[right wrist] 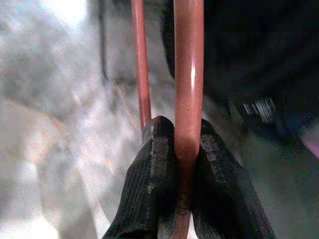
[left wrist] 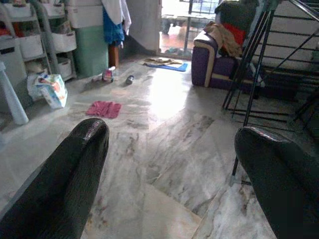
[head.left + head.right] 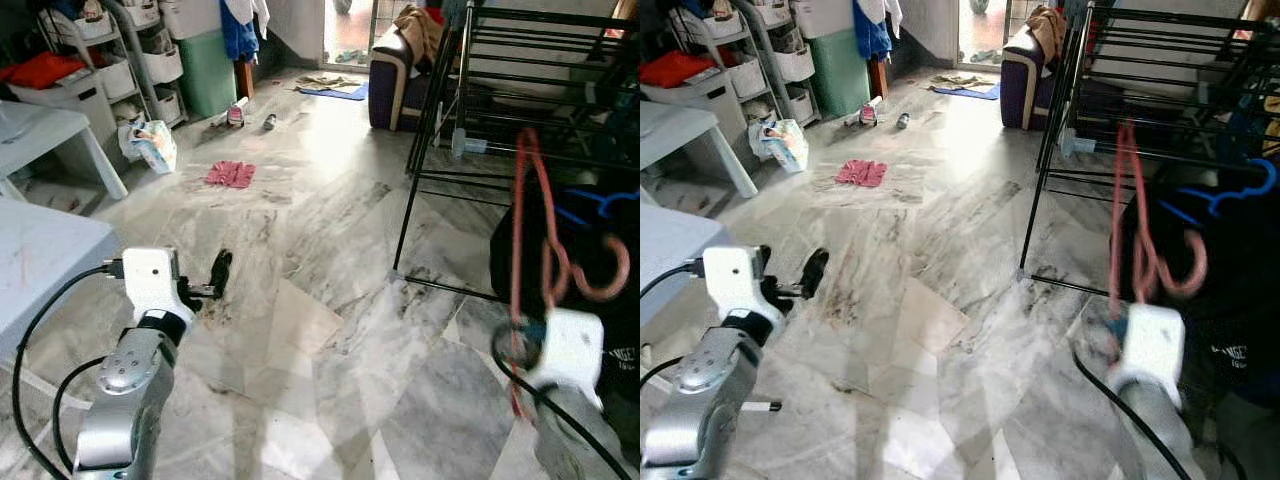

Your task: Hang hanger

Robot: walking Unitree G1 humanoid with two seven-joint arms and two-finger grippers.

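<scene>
Fingers (image 1: 182, 164) clamp the red hanger (image 1: 188, 74) (blurred); left fingers (image 2: 79, 169) apart.

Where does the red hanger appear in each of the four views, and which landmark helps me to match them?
Left eye view: red hanger on the right, held upright before the black drying rack.
Right eye view: right of centre, above the right gripper.
Left wrist view: I cannot find it there; the rack is there.
Right wrist view: centre, clamped between the black fingers.
Shared landmark: the drying rack, in three views.
</scene>
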